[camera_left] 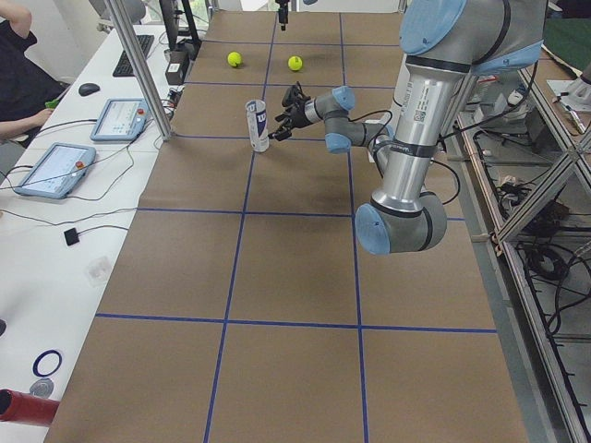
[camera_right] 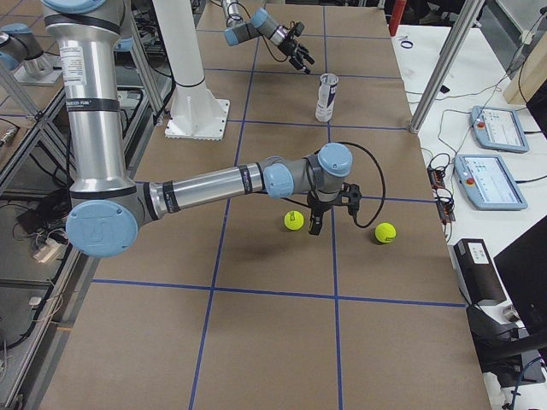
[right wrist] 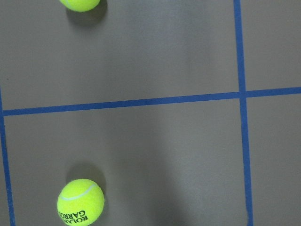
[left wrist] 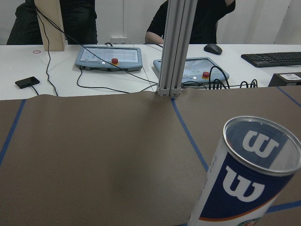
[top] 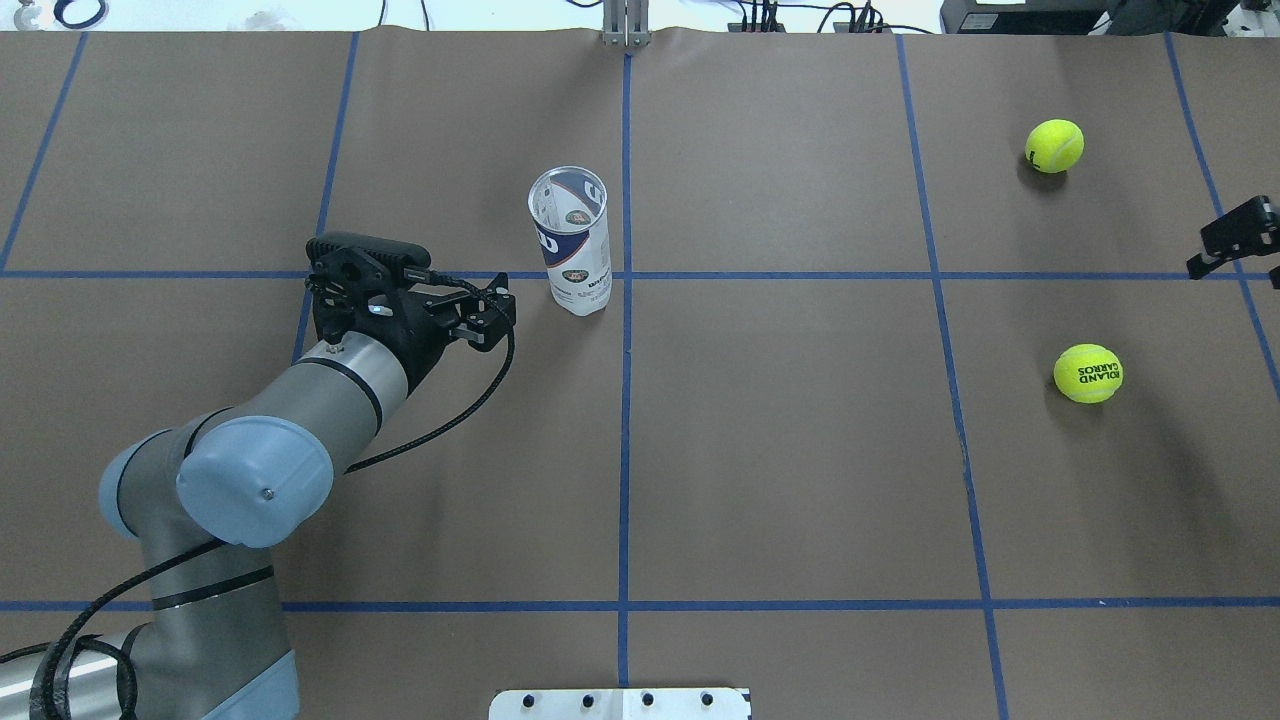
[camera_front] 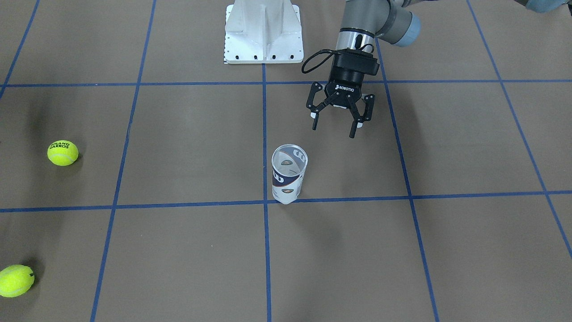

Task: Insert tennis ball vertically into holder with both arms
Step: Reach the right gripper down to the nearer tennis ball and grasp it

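Left arm (top: 230,470): comes in from the near-left corner of the table (top: 800,480), with the forearm angled toward the far edge and the middle line. The wrist is held low and roughly level.

Left gripper (camera_front: 333,126): points toward the far edge, tilted slightly down. Jaws are spread wide, with nothing between the fingers (camera_front: 354,127). It is clear of the surface.

Right arm (camera_right: 205,184): stretched out long and low toward the right-hand edge, forearm near horizontal. The wrist is bent so the right gripper (camera_right: 314,224) points straight down, well above the surface. Its jaws are wide open.
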Available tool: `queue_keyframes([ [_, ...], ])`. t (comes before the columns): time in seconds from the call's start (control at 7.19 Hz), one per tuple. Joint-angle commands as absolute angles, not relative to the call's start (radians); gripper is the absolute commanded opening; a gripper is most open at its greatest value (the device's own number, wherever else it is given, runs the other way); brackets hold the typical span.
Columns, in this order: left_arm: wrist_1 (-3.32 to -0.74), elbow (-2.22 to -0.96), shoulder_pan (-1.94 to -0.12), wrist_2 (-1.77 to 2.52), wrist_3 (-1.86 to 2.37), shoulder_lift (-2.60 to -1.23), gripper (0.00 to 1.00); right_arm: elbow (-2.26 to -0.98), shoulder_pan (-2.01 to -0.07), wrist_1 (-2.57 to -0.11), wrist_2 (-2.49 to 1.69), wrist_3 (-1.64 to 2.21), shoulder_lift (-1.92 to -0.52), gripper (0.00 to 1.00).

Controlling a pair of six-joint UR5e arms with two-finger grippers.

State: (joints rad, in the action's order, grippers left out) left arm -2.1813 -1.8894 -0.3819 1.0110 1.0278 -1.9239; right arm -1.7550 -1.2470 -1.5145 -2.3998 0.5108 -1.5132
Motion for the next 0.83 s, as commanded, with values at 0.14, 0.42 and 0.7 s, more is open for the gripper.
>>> queue_keyframes([
  [0.14, -2.181, -1.885, -0.379, 1.006, 1.022, -1.924, 0.95, -1.735, -1.091, -1.388, -2.34, 0.638, -1.52, 1.0],
  [0.42, -2.181, -1.885, -0.382, 1.005, 1.02, -1.916, 0.96, -1.717, -1.059, -1.388, -2.329, 0.637, -1.513, 1.0],
  [0.7, -2.181, -1.887, -0.382, 1.005, 1.02, -1.916, 0.96, -1.703, -1.032, -1.388, -2.315, 0.637, -1.513, 1.0],
])
